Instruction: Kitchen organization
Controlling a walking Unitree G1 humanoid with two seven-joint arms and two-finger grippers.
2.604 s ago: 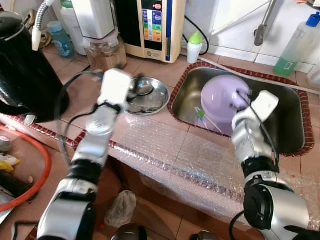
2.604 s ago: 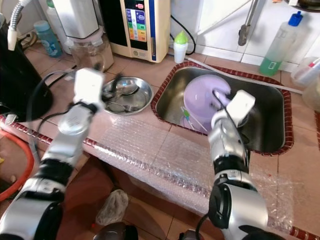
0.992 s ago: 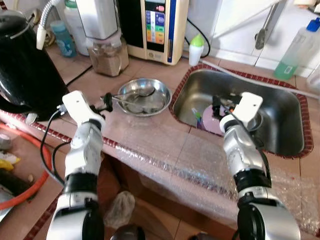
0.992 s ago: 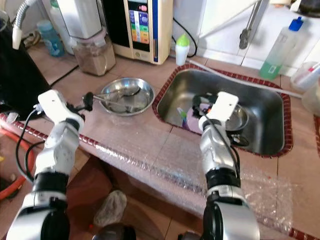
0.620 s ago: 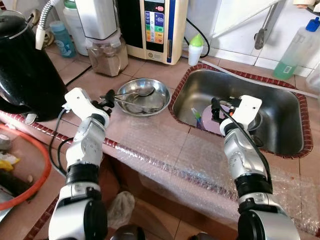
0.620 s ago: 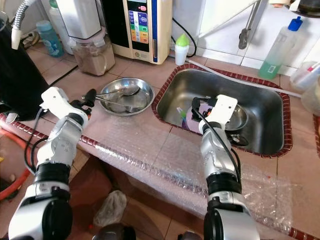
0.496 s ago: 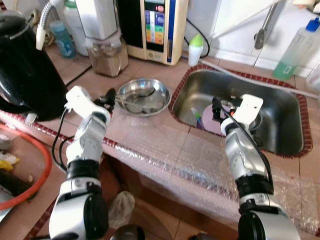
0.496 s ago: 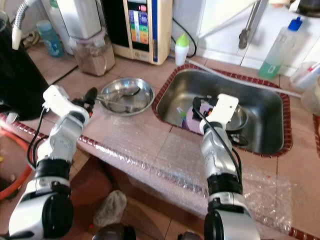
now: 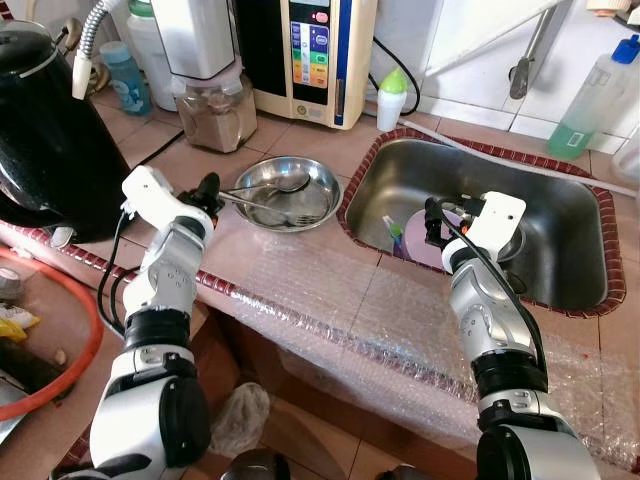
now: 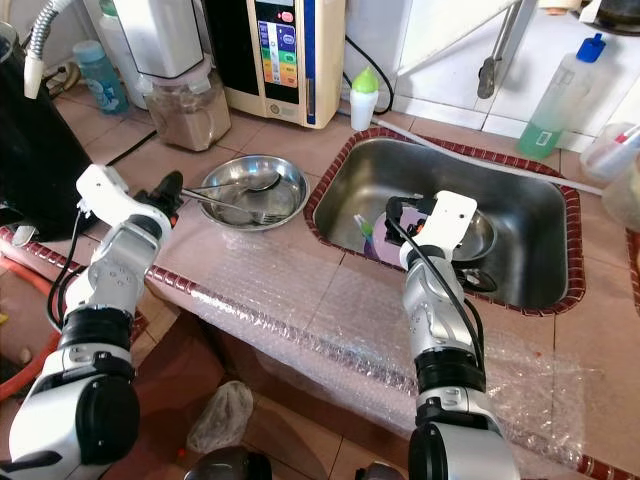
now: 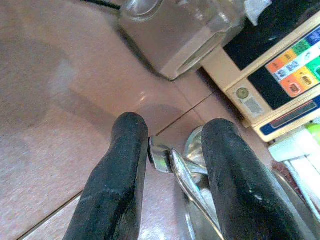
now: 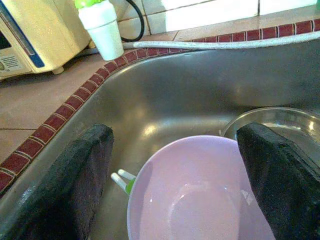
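lilac bowl [image 12: 200,200] | steel sink [image 9: 560,215] | brown tiled counter [image 9: 310,270] | black kettle [image 9: 45,140]

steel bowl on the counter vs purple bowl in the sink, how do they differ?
The shallow round steel bowl sits on the tiled counter; the purple plastic bowl lies down in the steel sink. The steel bowl holds cutlery; the purple bowl's inside is bare. The left gripper is at the steel bowl's utensil handle; the right gripper straddles the purple bowl, open. Both are upright.

The counter holds one steel bowl [image 9: 285,192], with one spoon [image 9: 272,184] and one fork [image 9: 268,209] in it. The sink [image 9: 560,265] holds one lilac bowl [image 12: 200,195] and one steel dish [image 12: 280,125]. Behind stand one tall clear bottle [image 9: 593,95] and one small green-capped bottle [image 9: 390,97].
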